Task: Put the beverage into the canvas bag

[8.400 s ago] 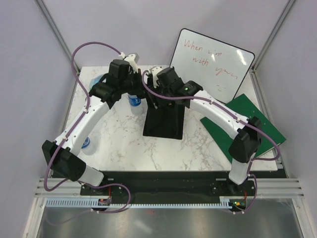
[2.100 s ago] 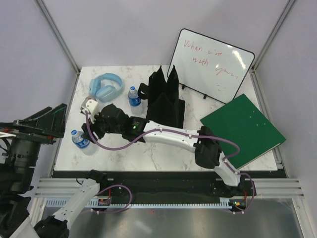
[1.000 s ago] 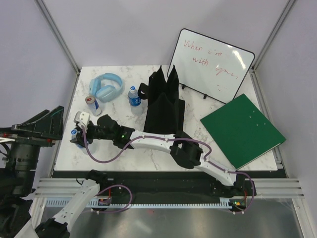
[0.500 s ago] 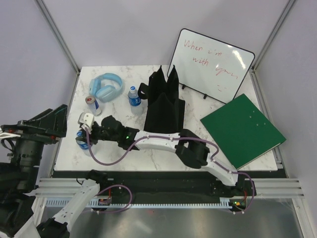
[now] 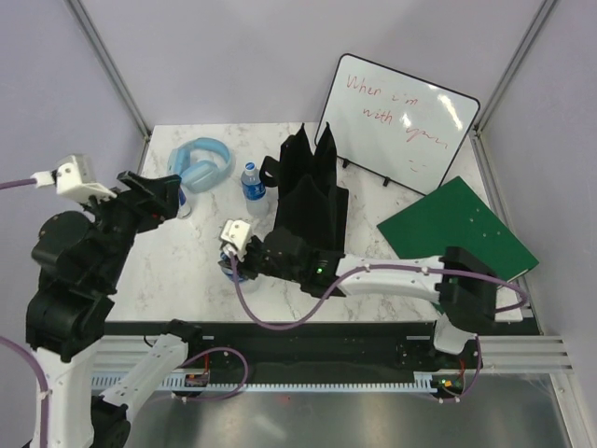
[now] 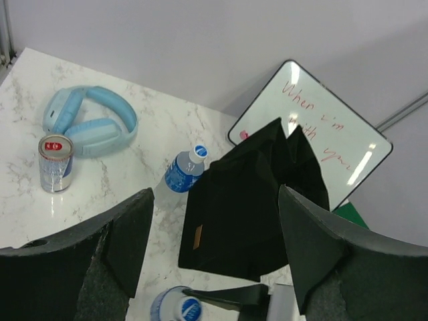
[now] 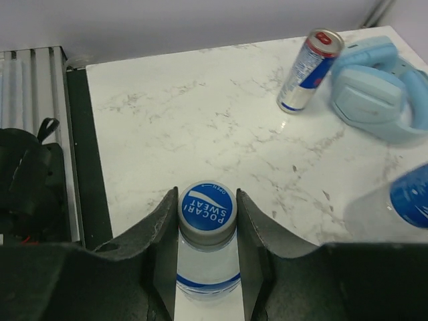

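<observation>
Blue beverage cap [image 7: 206, 206] lettering: clearest in right-wrist.

You find the canvas bag [image 5: 312, 201] standing at the centre of the table [image 5: 187, 271]. The whiteboard [image 5: 396, 117] leans behind it, toward the upper right, and the flat board [image 5: 462, 243] lies at the right edge. A small bottle [image 5: 252, 184] stands just left of the bag. The headphones [image 5: 201, 161] lie further left, with the can [image 6: 55, 162] just beside them. The Pocari Sweat bottle [image 5: 227, 266] is to the lower left of the bag, between the fingers of the right gripper [image 7: 206, 200].
</observation>
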